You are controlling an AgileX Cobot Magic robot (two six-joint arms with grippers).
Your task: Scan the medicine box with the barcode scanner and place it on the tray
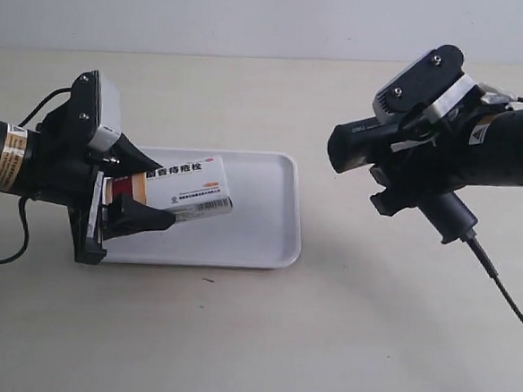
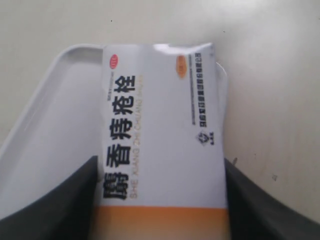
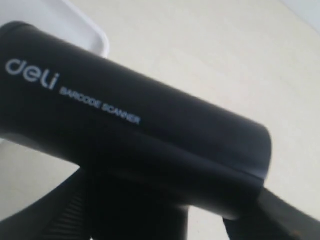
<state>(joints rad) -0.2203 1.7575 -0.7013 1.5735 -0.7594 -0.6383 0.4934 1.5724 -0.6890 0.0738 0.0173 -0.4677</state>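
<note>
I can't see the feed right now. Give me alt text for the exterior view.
The left tool grips the medicine box over the white tray, its far end toward the other arm. Across from it, the right tool holds the black barcode scanner, head aimed at the box, cable trailing over the beige table.
</note>
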